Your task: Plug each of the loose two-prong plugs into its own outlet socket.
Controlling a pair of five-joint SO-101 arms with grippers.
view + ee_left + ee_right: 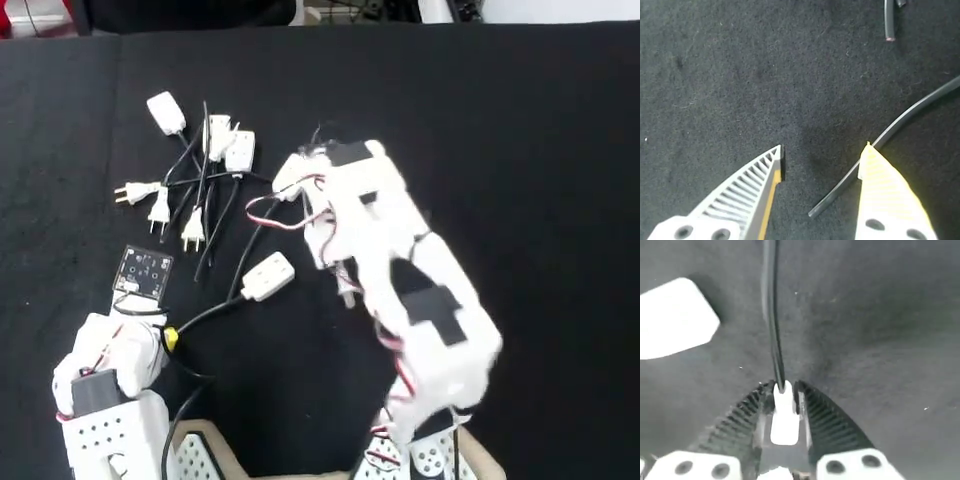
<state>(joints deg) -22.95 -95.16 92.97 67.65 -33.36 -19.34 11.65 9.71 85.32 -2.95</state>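
My right gripper point(785, 390) is shut on a small white plug point(785, 422), whose black cord point(771, 315) runs away over the black cloth. A white outlet socket point(672, 320) lies just beside it; in the high view this socket point(268, 276) sits left of the right arm point(400, 270). Low at the near left, my left gripper point(824, 150) is open, with a thin black cord point(890, 131) crossing the cloth by its yellow finger. From above, the left gripper point(165, 338) is at that cord's end. Loose plugs point(160, 212) and more sockets point(228, 145) lie tangled at the far left.
A small black circuit board with white dots point(143, 272) is mounted on the left arm point(105, 385). Another white socket point(165, 112) sits at the far end of the tangle. Black cloth point(540, 150) covers the table, bare on the right half.
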